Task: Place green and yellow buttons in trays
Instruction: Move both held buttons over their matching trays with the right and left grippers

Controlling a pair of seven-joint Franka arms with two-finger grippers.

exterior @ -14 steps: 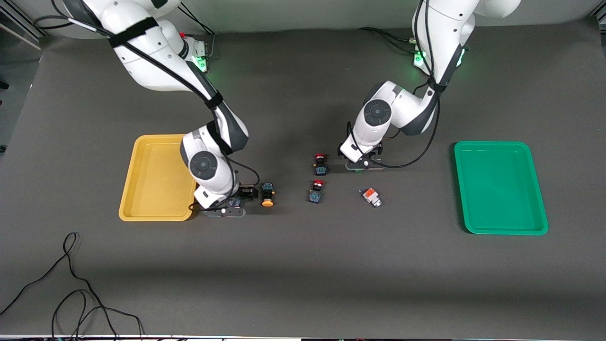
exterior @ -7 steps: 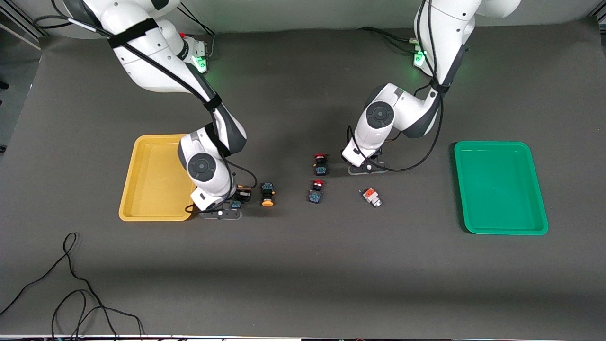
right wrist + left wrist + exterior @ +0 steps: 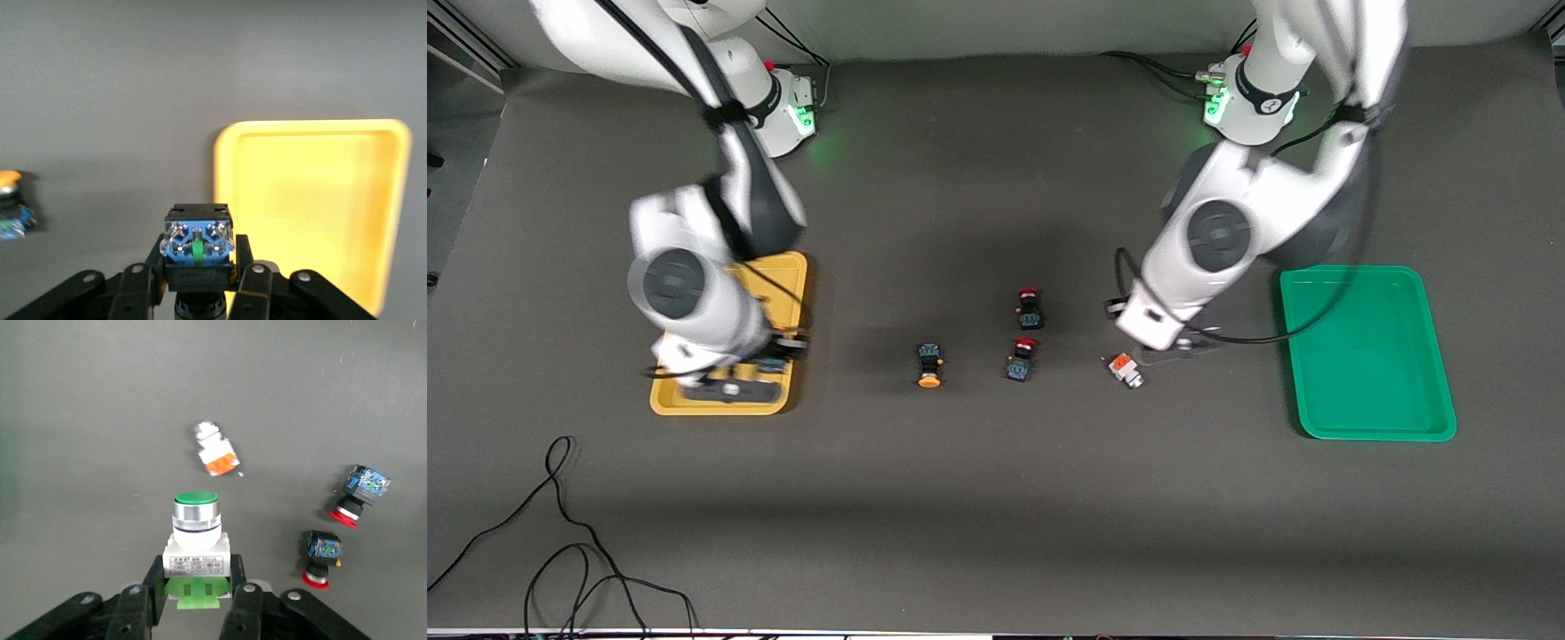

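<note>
I see the orange-yellow button (image 3: 929, 365), a red-capped button (image 3: 1021, 359) and the white orange-based button (image 3: 1126, 370) lying mid-table, another red-capped button (image 3: 1030, 308) farther back. My right gripper (image 3: 197, 293) clamps a black-blue button (image 3: 198, 245) over the yellow tray (image 3: 787, 272). My left gripper (image 3: 193, 611) clamps the green-topped button (image 3: 196, 540) near the green tray (image 3: 1369, 356).

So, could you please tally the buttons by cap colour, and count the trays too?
Red-capped buttons: 2
Orange-yellow-capped button: 1
White-capped, orange-based button: 1
Green-topped button, in left gripper: 1
Black-blue button, cap hidden, in right gripper: 1
Trays, yellow and green: 2
Total: 8
</note>
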